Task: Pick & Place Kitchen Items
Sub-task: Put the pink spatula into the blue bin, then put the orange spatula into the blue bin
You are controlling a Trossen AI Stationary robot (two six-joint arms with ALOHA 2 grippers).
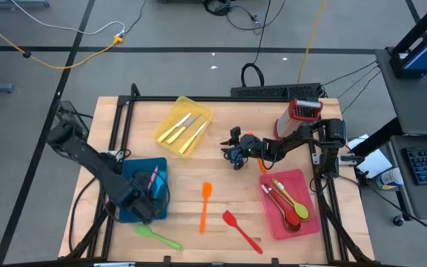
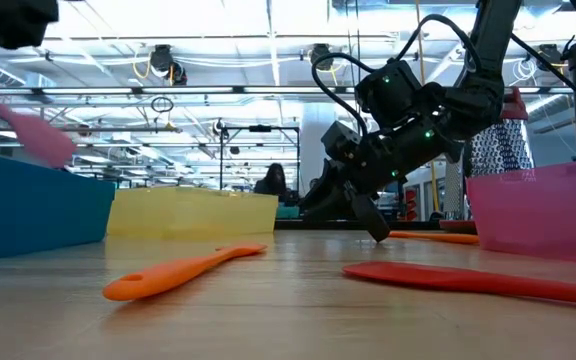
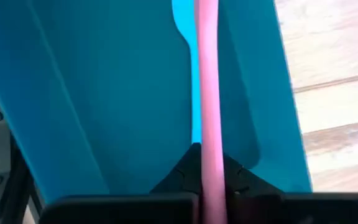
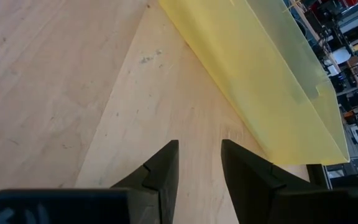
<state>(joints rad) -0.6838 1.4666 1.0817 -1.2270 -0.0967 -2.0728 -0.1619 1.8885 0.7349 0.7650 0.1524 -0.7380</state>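
Observation:
My left gripper point(image 1: 147, 191) is over the blue tray point(image 1: 133, 169) at the table's left, shut on a pink utensil point(image 1: 154, 176). The utensil also shows in the left wrist view point(image 3: 207, 74) and the low view point(image 2: 23, 132). A lighter blue utensil point(image 3: 182, 25) lies in the tray. My right gripper point(image 1: 235, 153) is open and empty, low over bare wood at mid-table beside the yellow tray point(image 4: 260, 81). An orange spatula point(image 1: 204, 206), a red spatula point(image 1: 242, 231) and a green spoon point(image 1: 158, 236) lie flat on the table near the front. My left gripper pinches the pink utensil's slim handle point(image 3: 210, 168) between its two fingers. The utensil runs forward along the fingers. It slants down from the gripper, its free end point(image 2: 60, 150) over the blue tray. I cannot tell whether that end touches the tray.
The yellow tray point(image 1: 184, 126) at the back holds cream-handled knives. The pink tray point(image 1: 302, 185) at the right holds several utensils. A red-topped metal grater point(image 1: 302, 111) stands at the back right. Bare wood lies between the trays.

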